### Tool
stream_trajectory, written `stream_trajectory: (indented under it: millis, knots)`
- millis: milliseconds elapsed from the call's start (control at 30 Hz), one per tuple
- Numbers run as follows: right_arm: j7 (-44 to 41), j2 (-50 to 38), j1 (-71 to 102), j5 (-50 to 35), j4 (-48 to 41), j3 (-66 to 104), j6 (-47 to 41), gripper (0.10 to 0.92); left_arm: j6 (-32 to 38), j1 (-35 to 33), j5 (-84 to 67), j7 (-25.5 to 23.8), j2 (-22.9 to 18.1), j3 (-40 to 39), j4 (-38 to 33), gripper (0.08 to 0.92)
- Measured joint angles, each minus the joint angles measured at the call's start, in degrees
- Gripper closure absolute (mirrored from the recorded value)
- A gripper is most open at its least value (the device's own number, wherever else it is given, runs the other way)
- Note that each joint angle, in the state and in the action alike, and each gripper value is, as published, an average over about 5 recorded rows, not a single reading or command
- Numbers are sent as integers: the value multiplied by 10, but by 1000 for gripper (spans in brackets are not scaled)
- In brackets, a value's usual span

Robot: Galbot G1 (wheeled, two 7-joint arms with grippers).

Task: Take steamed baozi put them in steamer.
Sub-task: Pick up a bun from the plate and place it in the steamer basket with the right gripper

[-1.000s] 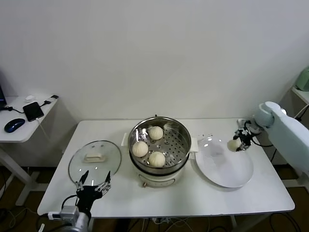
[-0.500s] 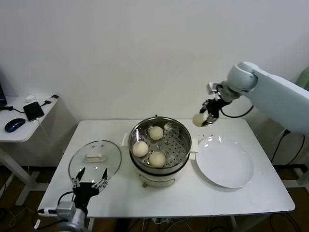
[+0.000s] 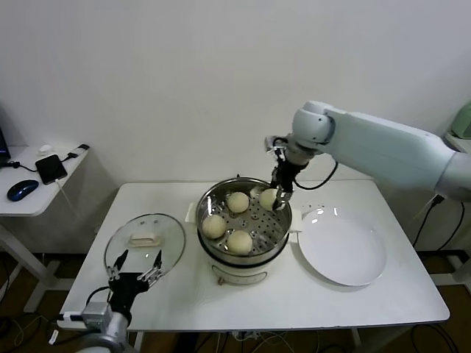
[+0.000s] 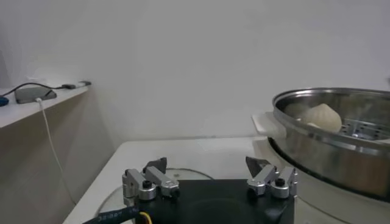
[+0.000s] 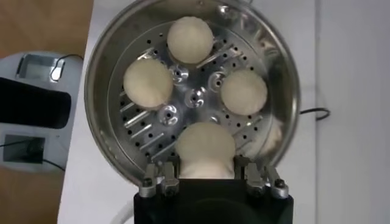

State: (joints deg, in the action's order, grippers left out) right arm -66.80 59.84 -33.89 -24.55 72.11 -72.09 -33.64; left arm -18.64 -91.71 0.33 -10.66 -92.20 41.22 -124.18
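The shiny steel steamer stands mid-table on its cream base. Three cream-white baozi lie on its perforated tray. My right gripper is shut on a fourth baozi and holds it just over the steamer's far right side. In the right wrist view this baozi sits between the fingers above the tray, with the other three beyond. My left gripper is open and empty, low at the front left by the glass lid; the left wrist view shows its gripper apart.
A glass lid with white handle lies left of the steamer. An empty white plate lies to its right. A side table with a phone and mouse stands at far left.
My right gripper has carried the baozi from above the plate, up and leftward, to over the steamer's right side. The left gripper has barely shifted.
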Motion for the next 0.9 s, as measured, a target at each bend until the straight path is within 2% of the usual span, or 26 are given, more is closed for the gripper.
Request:
stream_trajectory:
  millis: [667, 767, 900]
  knots:
    - [36, 49, 51, 34, -42, -20, -31, 443, 9, 8, -7, 1, 4, -6, 10, 177]
    - [42, 51, 55, 35, -46, -18, -32, 425, 9, 8, -7, 1, 4, -7, 10, 177]
    - [48, 52, 61, 36, -48, -12, -33, 349, 9, 7, -7, 1, 3, -9, 9, 177]
